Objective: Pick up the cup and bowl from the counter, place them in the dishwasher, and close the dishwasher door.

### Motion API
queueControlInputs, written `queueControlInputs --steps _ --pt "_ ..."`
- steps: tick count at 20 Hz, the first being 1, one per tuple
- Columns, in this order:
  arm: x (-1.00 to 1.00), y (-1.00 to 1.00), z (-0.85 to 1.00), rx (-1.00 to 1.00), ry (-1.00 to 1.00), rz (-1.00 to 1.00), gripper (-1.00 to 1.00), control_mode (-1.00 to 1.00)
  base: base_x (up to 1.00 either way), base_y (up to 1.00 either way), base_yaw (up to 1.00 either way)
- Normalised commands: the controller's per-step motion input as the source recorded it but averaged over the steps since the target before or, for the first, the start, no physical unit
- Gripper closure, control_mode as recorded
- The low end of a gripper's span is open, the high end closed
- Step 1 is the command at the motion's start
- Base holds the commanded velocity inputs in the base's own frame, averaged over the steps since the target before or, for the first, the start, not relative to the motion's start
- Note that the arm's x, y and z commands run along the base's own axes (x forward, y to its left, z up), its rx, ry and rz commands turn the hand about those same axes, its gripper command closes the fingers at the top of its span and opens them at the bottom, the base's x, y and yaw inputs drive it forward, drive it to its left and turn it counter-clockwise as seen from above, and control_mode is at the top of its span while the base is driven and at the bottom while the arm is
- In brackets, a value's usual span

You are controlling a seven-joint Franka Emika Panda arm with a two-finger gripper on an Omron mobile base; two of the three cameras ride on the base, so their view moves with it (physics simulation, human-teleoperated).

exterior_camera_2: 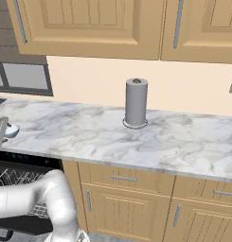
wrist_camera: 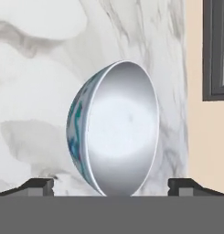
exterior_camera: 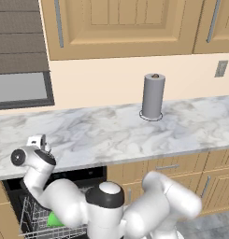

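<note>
The pale bluish-white bowl (wrist_camera: pixel 118 132) rests on the white marble counter (exterior_camera: pixel 111 130) at its far left, above the dishwasher (exterior_camera: pixel 88 175). In the hand view it sits between my two fingertips (wrist_camera: pixel 38 185), which stand wide on either side of it. My gripper (exterior_camera: pixel 43 145) is open and low over the counter, close against the bowl (exterior_camera_2: pixel 12 130). The green cup (exterior_camera: pixel 54 219) lies in the white wire rack (exterior_camera: pixel 32 217) of the open dishwasher. My arm hides part of the dishwasher door.
A tall grey paper-towel cylinder (exterior_camera: pixel 153 95) stands mid-counter near the back wall. Tan cabinets hang above and sit below the counter. A dark-framed window (exterior_camera: pixel 22 91) is on the wall at the left. My white arm crosses in front of the rack.
</note>
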Motion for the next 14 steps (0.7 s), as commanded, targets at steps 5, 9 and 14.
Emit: queueControlInputs --steps 5,9,14 --pt "0.30 0.24 -0.42 0.00 0.00 0.00 -1.00 -1.00 0.00 0.00 0.00" --pt "0.26 0.36 -0.45 0.00 0.00 0.00 1.00 -1.00 0.00 0.00 0.00" --pt "0.09 0.23 -0.23 0.00 0.00 0.00 1.00 -1.00 0.00 0.00 0.00"
